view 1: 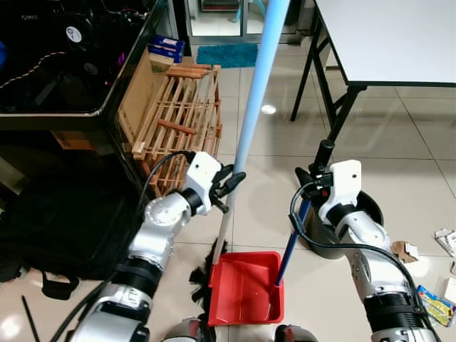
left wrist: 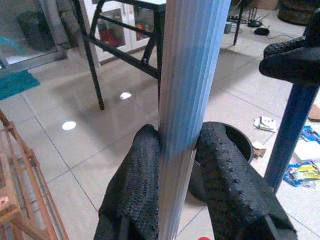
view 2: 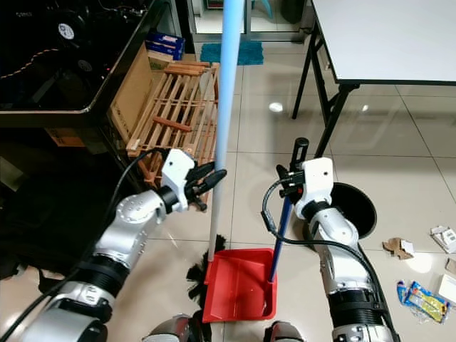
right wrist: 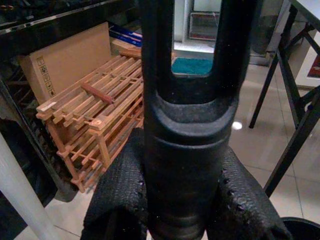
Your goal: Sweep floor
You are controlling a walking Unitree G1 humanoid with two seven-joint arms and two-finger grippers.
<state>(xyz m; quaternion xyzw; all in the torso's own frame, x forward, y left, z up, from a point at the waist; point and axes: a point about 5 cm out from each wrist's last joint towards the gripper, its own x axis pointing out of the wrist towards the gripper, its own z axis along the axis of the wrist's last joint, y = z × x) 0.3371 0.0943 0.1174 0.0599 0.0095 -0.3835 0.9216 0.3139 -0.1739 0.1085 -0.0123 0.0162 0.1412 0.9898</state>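
Ribbed pale-blue broom pole (view 1: pixel 251 114) sits clamped between the left gripper (view 1: pixel 229 187) and its knobbly black fingers (left wrist: pixel 135 185); bristles lie below it, beside the glossy red plastic dustpan (view 1: pixel 244 288). The right gripper (view 2: pixel 288 184) clenches the dustpan's black grip atop its blue handle (view 2: pixel 278 239). Best to hold the pan flat and sweep short strokes toward the scraps on the tiles off to the right.

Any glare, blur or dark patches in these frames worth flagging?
Left eye view: ceiling-light glare spots on the tiled floor, shelf area at left dark. Left wrist view: broom pole close and soft, floor reflections behind. Right wrist view: dustpan handle near-black, looming, detail lost.
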